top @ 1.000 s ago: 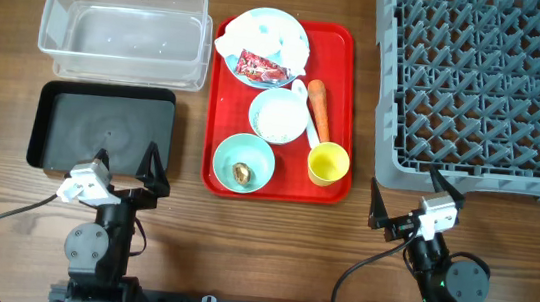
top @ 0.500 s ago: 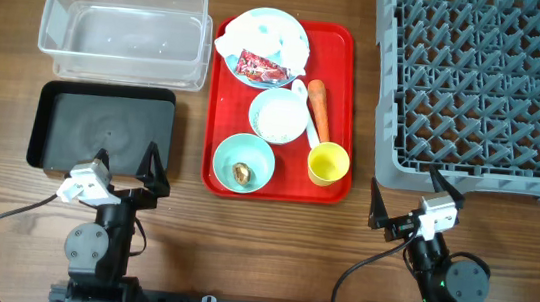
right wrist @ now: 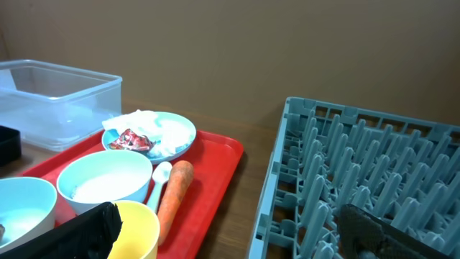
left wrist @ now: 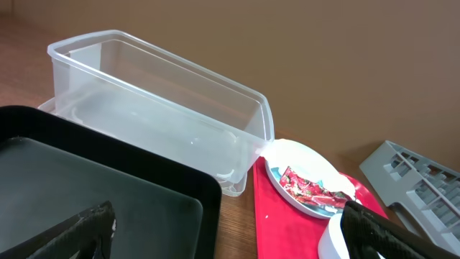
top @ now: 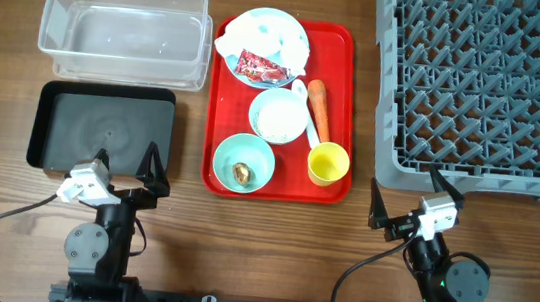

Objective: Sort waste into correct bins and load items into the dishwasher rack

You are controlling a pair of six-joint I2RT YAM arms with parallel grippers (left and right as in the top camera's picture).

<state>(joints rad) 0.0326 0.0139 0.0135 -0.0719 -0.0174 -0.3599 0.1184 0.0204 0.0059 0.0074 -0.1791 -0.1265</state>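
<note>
napkin [top: 250, 50] on plate [top: 289, 30]; rice bowl [top: 253, 112], lump bowl [top: 227, 157], carrot [top: 318, 108], cup [top: 329, 163], spoon [top: 301, 94] on red tray [top: 346, 48], between tub [top: 127, 30]/black tray [top: 101, 128] and rack [top: 488, 83]. left gripper [top: 126, 158], right gripper [top: 409, 194]: jaws fully spread, empty.

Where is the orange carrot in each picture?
Overhead: the orange carrot lies on the red plastic tray, near the middle of the picture.
Left wrist: not in it.
Right wrist: lower left, beside the white plastic spoon.
Shared landmark: the round light blue plate, seen in all three views.
</note>
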